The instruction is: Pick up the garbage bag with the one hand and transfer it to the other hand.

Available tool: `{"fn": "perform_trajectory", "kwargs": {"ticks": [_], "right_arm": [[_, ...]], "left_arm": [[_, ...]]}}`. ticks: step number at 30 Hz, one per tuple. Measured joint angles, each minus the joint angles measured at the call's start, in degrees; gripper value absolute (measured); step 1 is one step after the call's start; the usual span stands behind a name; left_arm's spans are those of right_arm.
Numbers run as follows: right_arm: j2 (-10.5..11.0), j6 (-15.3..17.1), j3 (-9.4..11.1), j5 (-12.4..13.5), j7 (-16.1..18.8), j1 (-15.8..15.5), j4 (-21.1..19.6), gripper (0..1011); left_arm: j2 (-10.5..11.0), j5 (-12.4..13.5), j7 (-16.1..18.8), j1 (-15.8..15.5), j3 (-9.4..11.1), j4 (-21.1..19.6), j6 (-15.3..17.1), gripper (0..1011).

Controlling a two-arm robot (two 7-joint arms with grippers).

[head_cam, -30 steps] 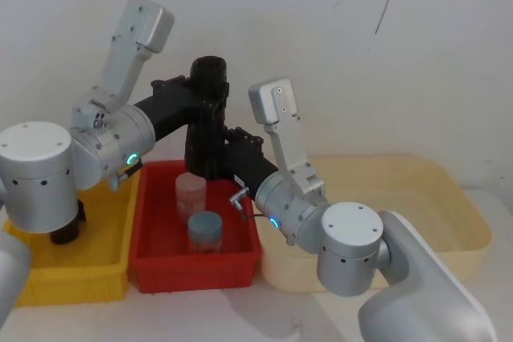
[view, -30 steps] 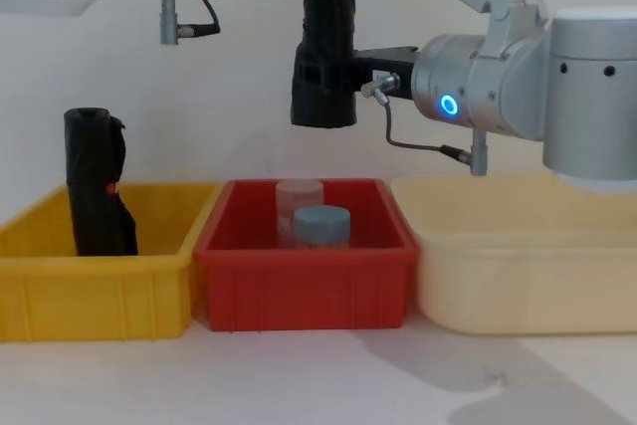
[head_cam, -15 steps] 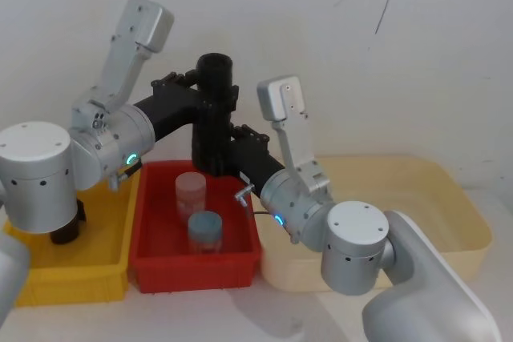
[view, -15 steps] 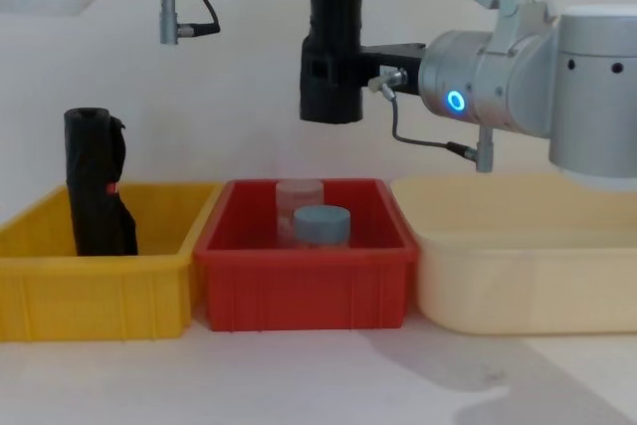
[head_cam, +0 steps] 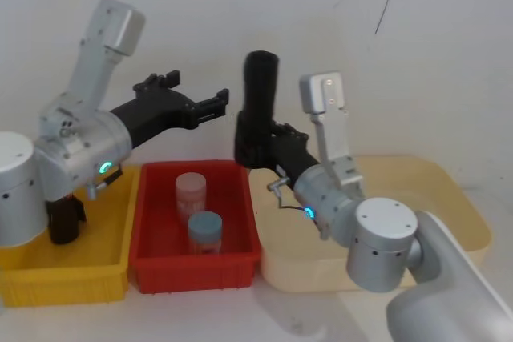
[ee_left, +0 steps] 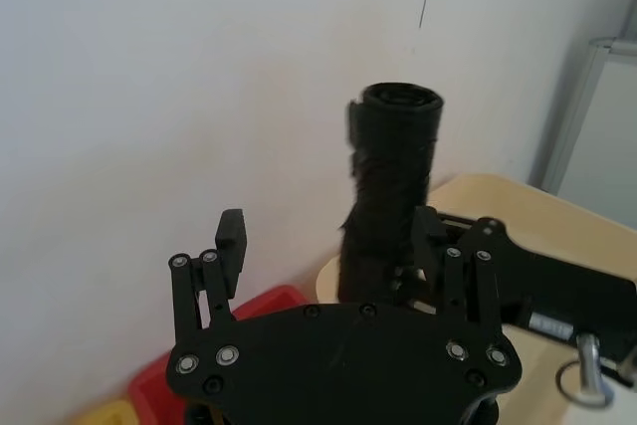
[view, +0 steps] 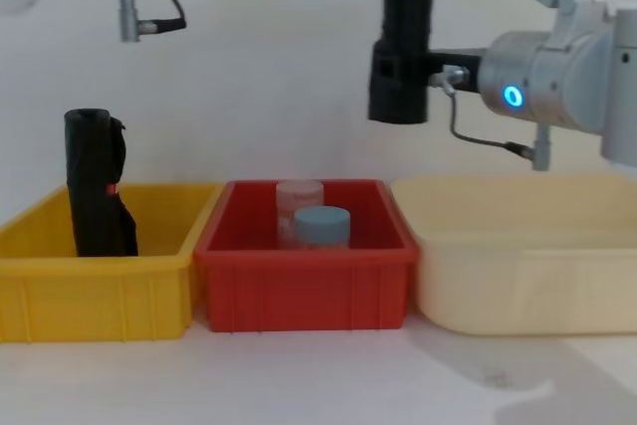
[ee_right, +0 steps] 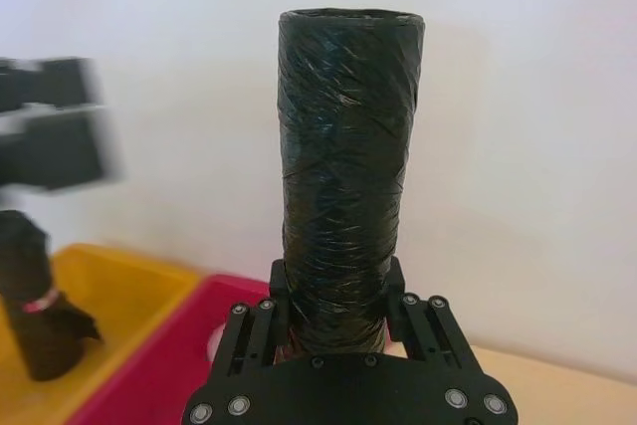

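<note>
Two stages look finished, the pick-up and the handover. The garbage bag (head_cam: 259, 102) stands upright in the air, clamped near its lower end by the right tool (head_cam: 255, 148), the one on the arm with the blue ring. The right wrist view shows its fingers (ee_right: 394, 291) pressed against the roll's sides. The left tool (head_cam: 196, 98), on the arm with the green-teal ring, sits at 9 o'clock of the bag in the head view, its fingers spread with nothing between them and a clear gap to the roll. Seen from the chest, the bag hangs at 1 o'clock of the red bin (view: 304, 251), about over where that bin meets the cream tub (view: 518, 276), and well above both. The other black roll (view: 95, 186), with its red mark, stands in the yellow bin (view: 95, 291) at 9 o'clock, untouched. By my reading, what is left is for the right arm to set the bag down in the cream tub.
</note>
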Motion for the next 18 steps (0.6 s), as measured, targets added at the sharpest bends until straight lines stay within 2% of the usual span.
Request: {"fn": "perform_trajectory", "kwargs": {"ticks": [12, 15, 18], "right_arm": [[2.8, 4.1, 4.4, -0.1, -3.0, -2.6, -2.7, 518], [3.3, 4.6, 5.1, -0.2, -3.2, -3.2, -3.4, 557], [3.9, 5.1, 6.0, -0.2, -3.6, -4.0, -4.2, 651]], "left_arm": [[3.4, -1.4, 0.8, 5.1, -3.4, -4.4, -2.0, 1000], [4.1, -1.4, 1.3, 6.1, -4.1, -5.0, -2.8, 1000], [4.7, -1.5, 1.7, 7.0, -4.5, -5.5, -3.4, 1000]]}}
